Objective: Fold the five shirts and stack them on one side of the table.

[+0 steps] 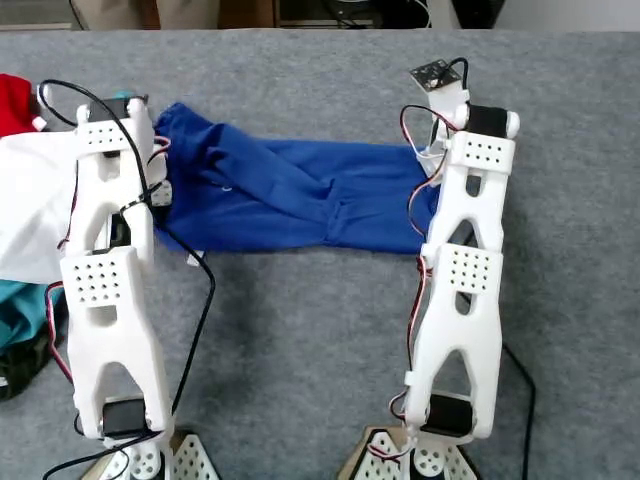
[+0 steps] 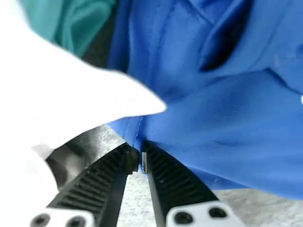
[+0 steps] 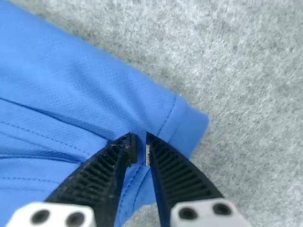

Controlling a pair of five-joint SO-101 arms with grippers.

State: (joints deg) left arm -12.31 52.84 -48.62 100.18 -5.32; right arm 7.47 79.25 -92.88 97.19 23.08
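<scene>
A blue shirt [image 1: 300, 195] lies stretched sideways across the grey table between my two arms, loosely folded lengthwise and wrinkled. My left gripper [image 2: 140, 158] is shut on the shirt's edge [image 2: 227, 118] at its left end, beside a white shirt. In the high view that gripper [image 1: 160, 190] sits at the cloth's left border. My right gripper [image 3: 140, 146] is shut on the hem of the blue shirt [image 3: 71, 94] near a corner at its right end. In the high view it [image 1: 432, 165] is partly hidden under the arm.
At the left edge lie a white shirt [image 1: 30, 200], a red one [image 1: 15, 100] behind it, and a teal one [image 1: 20, 305] with a dark garment [image 1: 20, 365] nearer the front. The grey felt table [image 1: 300, 340] lies bare between the arm bases.
</scene>
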